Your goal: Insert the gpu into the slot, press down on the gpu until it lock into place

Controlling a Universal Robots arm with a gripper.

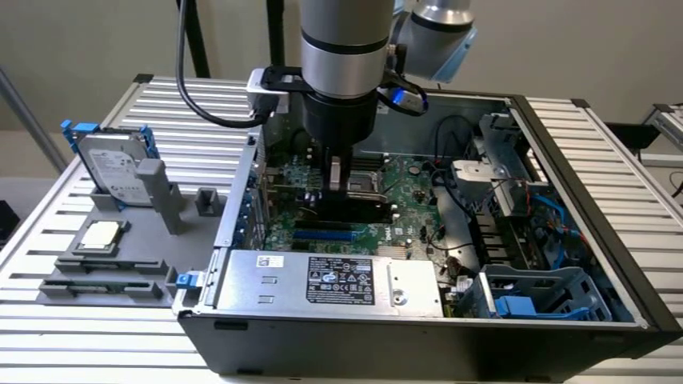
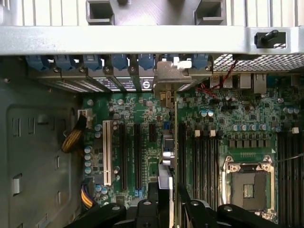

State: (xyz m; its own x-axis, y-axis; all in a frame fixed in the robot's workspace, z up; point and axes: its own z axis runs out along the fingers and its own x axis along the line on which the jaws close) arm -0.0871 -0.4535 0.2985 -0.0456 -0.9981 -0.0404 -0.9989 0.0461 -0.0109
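Observation:
My gripper reaches down into the open computer case and is shut on the gpu, a black card held on edge over the green motherboard. The slot, a bright-blue strip, lies just in front of the card's lower edge in the exterior view; whether the card touches it I cannot tell. In the wrist view the gpu appears edge-on between the gripper jaws. Its metal bracket sits at the case's rear openings. A bit of the blue slot peeks out beside the card.
A silver power-supply box fills the case's near side. The CPU socket and black memory slots lie beside the card, a white slot on its other side. A hard drive stands on a grey fixture outside the case.

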